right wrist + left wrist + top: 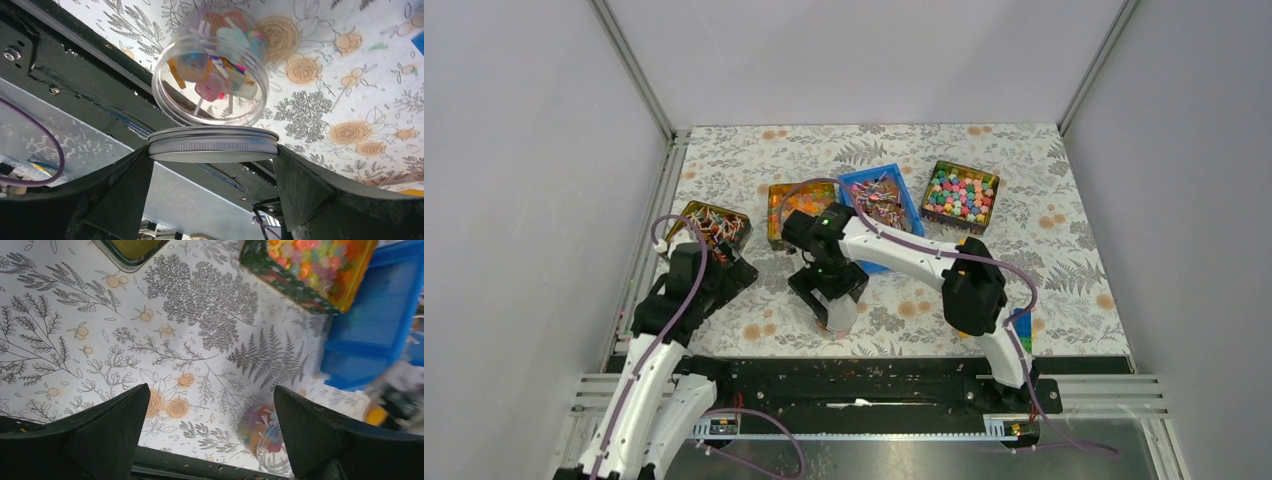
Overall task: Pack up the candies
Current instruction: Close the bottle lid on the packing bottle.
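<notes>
A clear plastic jar with several wrapped candies inside stands on the floral tablecloth near the front edge. My right gripper is shut on a round silver lid, with both fingers against its ribbed rim, and holds it just above the jar's mouth. In the top view this gripper hangs over the jar. More candies fill the blue bin and the left tin. My left gripper is open and empty above the cloth, with the jar to its right.
A tin of orange and yellow jelly pieces sits beside the blue bin. A tin of pastel sweets stands at the back right. The black rail runs along the table's front edge.
</notes>
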